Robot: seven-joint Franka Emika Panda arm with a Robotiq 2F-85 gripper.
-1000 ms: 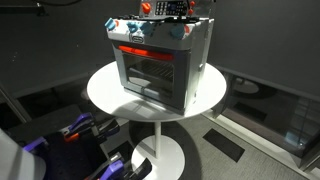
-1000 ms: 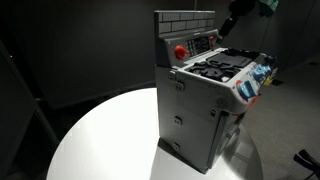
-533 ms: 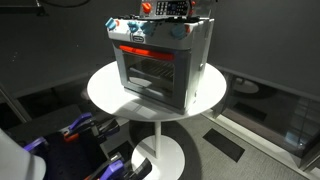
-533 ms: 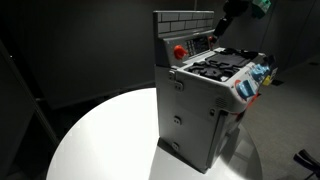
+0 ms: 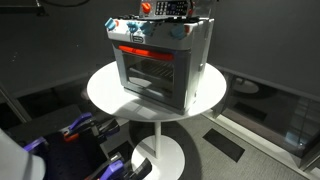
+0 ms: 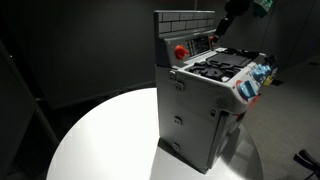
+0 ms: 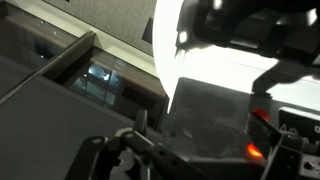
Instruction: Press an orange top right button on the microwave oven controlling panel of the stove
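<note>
The grey toy stove (image 5: 160, 65) stands on a round white table (image 5: 105, 90); it also shows in the other exterior view (image 6: 205, 105). The small black microwave control panel (image 6: 201, 43) sits on the stove's back wall, next to a red round knob (image 6: 180, 50). My gripper (image 6: 227, 24) hangs just above and right of the panel's top right corner, a little apart from it. In the wrist view the gripper (image 7: 200, 135) is dark and blurred, its jaws look apart and empty, and two orange spots (image 7: 258, 150) glow on the stove (image 7: 210, 120).
The stove's brick-patterned backsplash (image 6: 185, 20) rises behind the panel. The hob with black burners (image 6: 222, 68) lies below the gripper. A strip of coloured knobs (image 6: 255, 82) runs along the stove's front. The table stands on one white pedestal (image 5: 160, 150).
The gripper has shifted slightly left towards the backsplash and panel. The stove has not moved.
</note>
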